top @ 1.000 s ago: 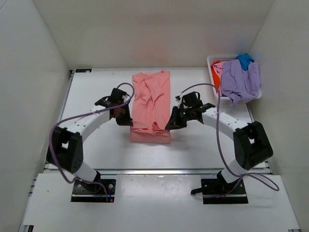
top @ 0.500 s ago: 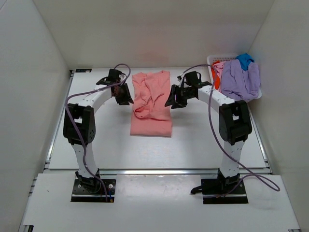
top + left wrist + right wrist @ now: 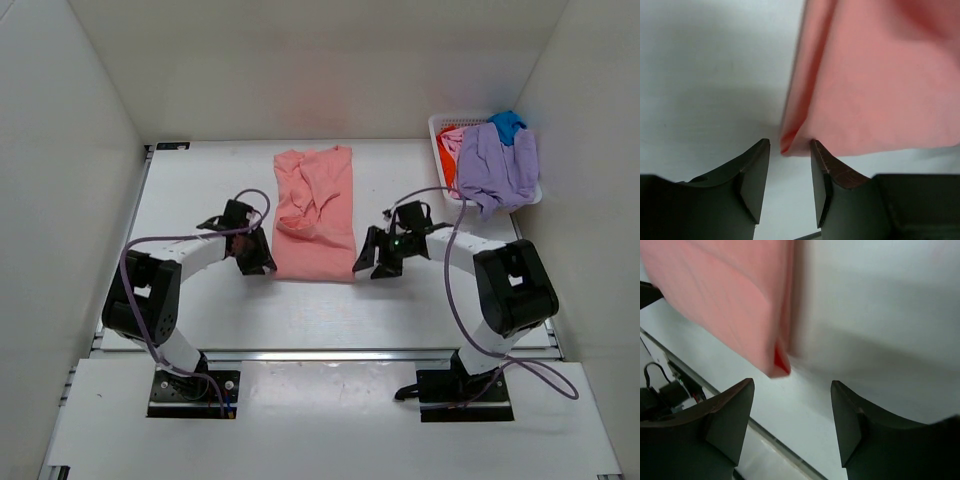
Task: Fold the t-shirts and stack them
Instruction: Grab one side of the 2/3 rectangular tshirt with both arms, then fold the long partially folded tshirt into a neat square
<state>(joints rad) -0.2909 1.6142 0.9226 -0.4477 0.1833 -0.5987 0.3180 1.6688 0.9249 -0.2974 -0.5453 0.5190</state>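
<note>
A salmon-pink t-shirt (image 3: 318,215) lies as a long folded strip in the middle of the table, rumpled in its upper half. My left gripper (image 3: 262,264) sits at the shirt's near-left corner and my right gripper (image 3: 367,264) at its near-right corner. In the left wrist view the jaws of the left gripper (image 3: 790,150) stand open, with the shirt's corner (image 3: 790,144) just beyond the tips and nothing between them. In the right wrist view the right gripper (image 3: 792,387) is open wider, and the shirt's corner (image 3: 774,365) lies just ahead of the left finger. More t-shirts, lavender (image 3: 495,165), bright blue (image 3: 507,123) and orange-red (image 3: 447,166), fill the basket.
The white lattice basket (image 3: 438,124) stands at the table's far-right corner, with the lavender shirt hanging over its rim. White walls close in the table on the left, back and right. The table's near edge (image 3: 765,432) runs well below the right gripper.
Both grippers swung toward the far side along the shirt, then came back to its near corners. Their jaws went from shut to open. The shirt's near edge lies slightly farther back.
</note>
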